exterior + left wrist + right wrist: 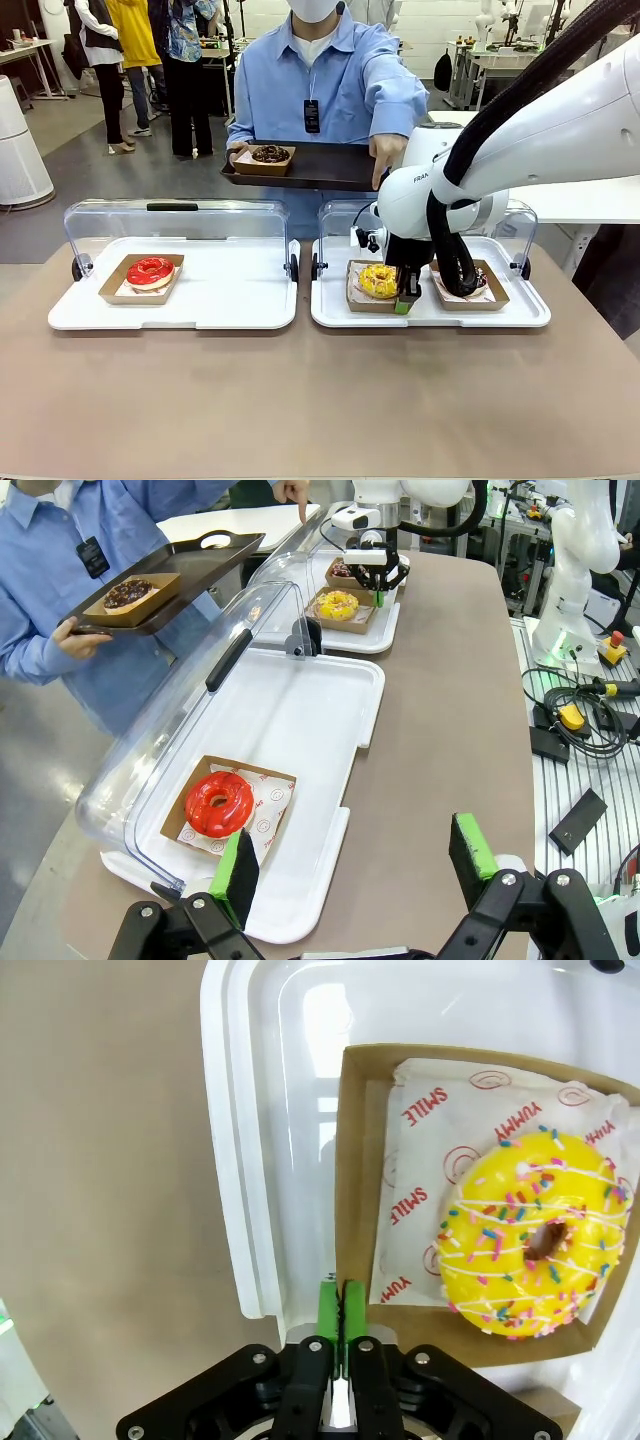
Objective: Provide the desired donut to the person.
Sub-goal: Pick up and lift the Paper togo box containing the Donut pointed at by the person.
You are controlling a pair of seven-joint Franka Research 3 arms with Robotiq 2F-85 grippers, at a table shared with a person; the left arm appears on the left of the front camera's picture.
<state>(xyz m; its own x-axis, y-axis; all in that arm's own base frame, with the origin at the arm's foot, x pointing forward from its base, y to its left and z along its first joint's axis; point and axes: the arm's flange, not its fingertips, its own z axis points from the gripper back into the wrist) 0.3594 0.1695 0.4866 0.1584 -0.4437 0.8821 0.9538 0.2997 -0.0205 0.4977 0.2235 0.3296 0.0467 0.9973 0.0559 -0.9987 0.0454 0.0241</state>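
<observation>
- Yellow icing and sprinkles mark the donut (530, 1235) you appear to be after. It sits in its cardboard tray (355, 1160) on the right-hand white tray (330, 300), on the person's side of the surface (300, 420).
- Your right pincer (335, 1310) stands low at that cardboard tray's edge. Its green pads are pressed together, with the thin rim apparently pinched between them, and the donut itself is untouched.
- Across the surface, the person (320, 90) holds a black serving tray (320, 168) carrying a chocolate donut (270, 154). One hand (385, 155) points down toward the right-hand tray.
- Your left pincer (352, 860) hangs wide open and empty off to the side of the other white tray (300, 710), where a red donut (218, 803) lies.
- The step in hand, by the look of it: the grasp is made and the lift has not yet begun.
- Your next move calls for a level lift clear of the white tray's lip and its raised clear lid (335, 215), then a carry across to the free space on the serving tray.
- A one-edge grip on thin card may sag or tip, so go gently.
</observation>
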